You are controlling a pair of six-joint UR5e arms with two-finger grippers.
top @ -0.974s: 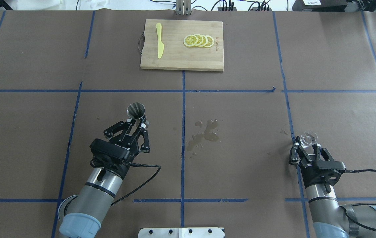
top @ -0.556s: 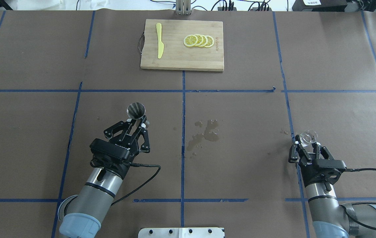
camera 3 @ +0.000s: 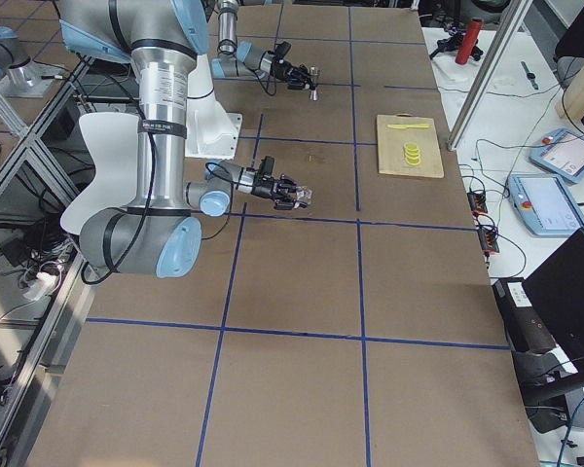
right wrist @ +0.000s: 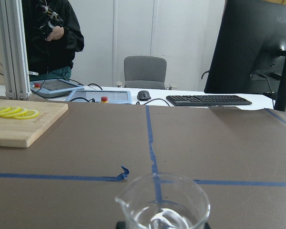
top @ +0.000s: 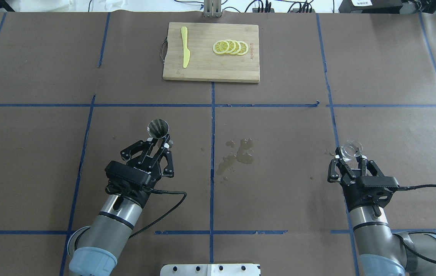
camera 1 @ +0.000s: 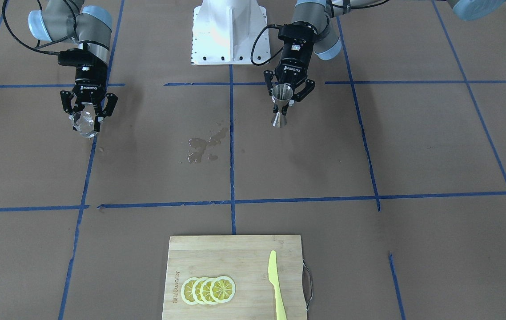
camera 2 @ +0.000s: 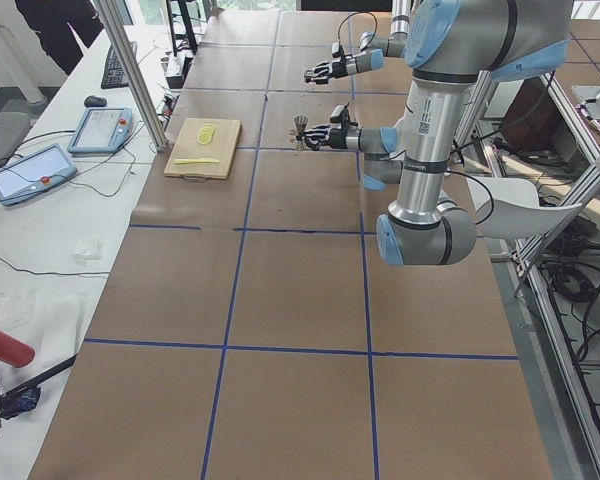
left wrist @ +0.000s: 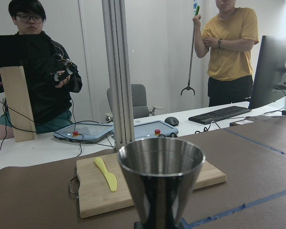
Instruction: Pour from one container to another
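Glass cup (top: 351, 150), clamped in right hand (top: 351, 156), is moved slightly forward and inward. Steel jigger (top: 158, 128) is kept clamped in left hand (top: 160, 143). Pouring approach is judged begun.

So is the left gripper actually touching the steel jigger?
Touching. The front-facing view shows the left gripper closed against both sides of the steel jigger, with no gap.

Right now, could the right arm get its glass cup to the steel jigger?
Probably yes: only a flat spill lies between the glass cup and the jigger, which the left claw holds upright.
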